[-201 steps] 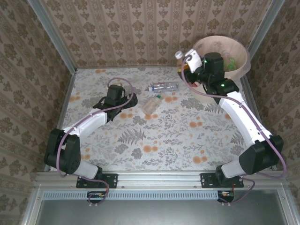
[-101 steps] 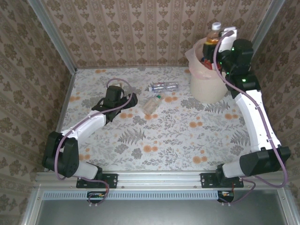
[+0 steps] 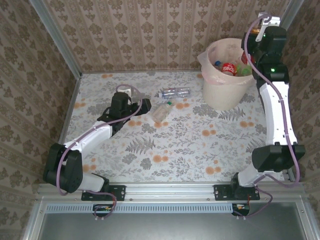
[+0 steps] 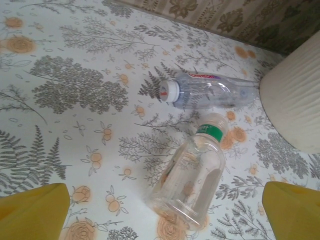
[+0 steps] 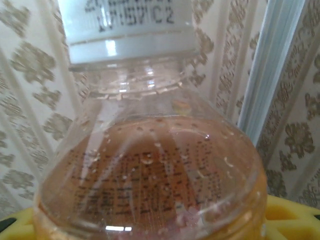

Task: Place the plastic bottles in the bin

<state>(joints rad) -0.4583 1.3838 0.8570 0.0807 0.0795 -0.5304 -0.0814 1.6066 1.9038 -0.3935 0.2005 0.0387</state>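
Your right end effector (image 3: 260, 30) grips a white-capped clear plastic bottle (image 5: 150, 165) of orange drink near the round cream-white bin (image 3: 220, 97); your left end effector (image 3: 141, 105) hangs released, fingers spread wide.

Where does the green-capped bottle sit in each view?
Top external: green-capped bottle lies mid-picture, left of the bin.
Left wrist: the bottle is at lower centre, cap pointing up and right.
Right wrist: another one, the amber bottle, close up.
Shared landmark: the bin, to the bottle's right in both.
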